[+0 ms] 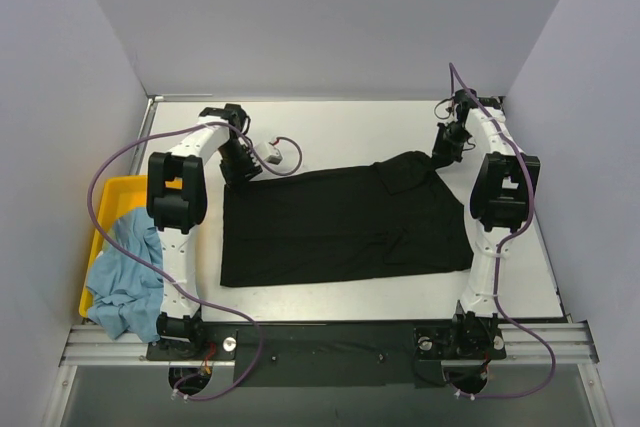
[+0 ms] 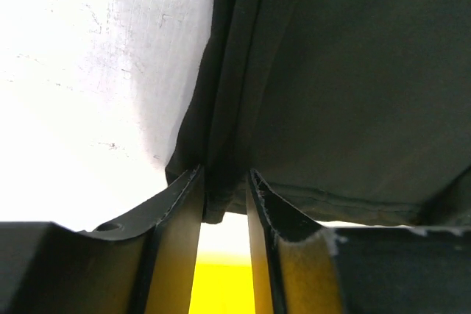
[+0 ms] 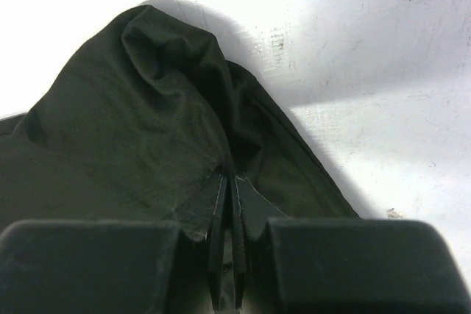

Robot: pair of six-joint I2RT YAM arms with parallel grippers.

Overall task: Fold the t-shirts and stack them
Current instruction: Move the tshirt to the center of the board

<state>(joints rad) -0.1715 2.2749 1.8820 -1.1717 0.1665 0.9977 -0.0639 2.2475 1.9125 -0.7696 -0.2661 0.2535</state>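
The left gripper (image 1: 238,171) is closing and the right gripper (image 1: 443,154) is pinched shut, each on a far corner of the black t-shirt (image 1: 345,222) — its long axis spans the 2, cloth lying nearward.

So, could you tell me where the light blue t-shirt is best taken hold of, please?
Probably its bunched near end, from straight above: the light blue t-shirt lies crumpled in the yellow tray, spilling over the near rim, so raised folds offer a pinch while the tray walls hinder a sideways approach.
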